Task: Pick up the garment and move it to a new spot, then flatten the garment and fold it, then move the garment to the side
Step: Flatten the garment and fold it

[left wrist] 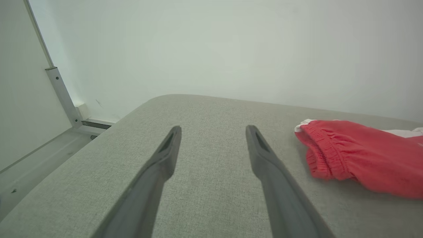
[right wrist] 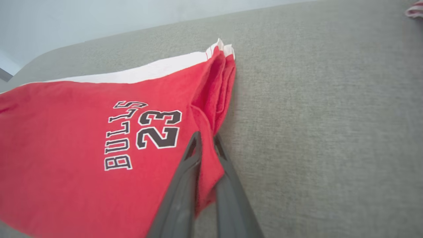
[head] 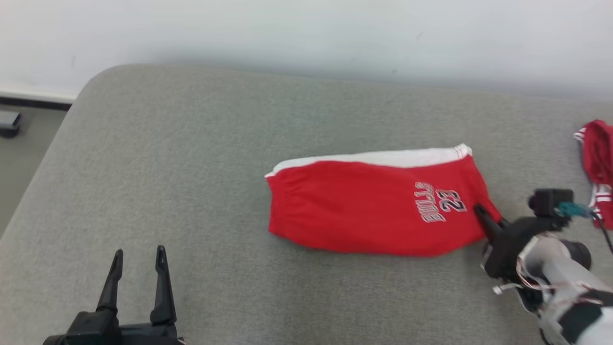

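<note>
The right pincer (right wrist: 205,140) is clamped on one corner of the folded red shorts (head: 373,211), which lie mid-worktop (head: 191,143); the left pincer (head: 139,261) hangs wide and empty. Pulling by that single corner could drag the layers apart and undo the fold, or the cloth could slip free.

The garment (head: 373,206) is bright red, with a white band (head: 383,157) along its 12 o'clock edge and black, white-outlined "BULLS 23" lettering (right wrist: 142,132); the worktop (head: 191,158) is grey woven cloth; at 3 o'clock, a second red piece (head: 598,167) carries white stripes; the left gripper (head: 139,250) and right gripper (right wrist: 207,135) are matte black; the wall (head: 306,28) is pale grey-white.
</note>
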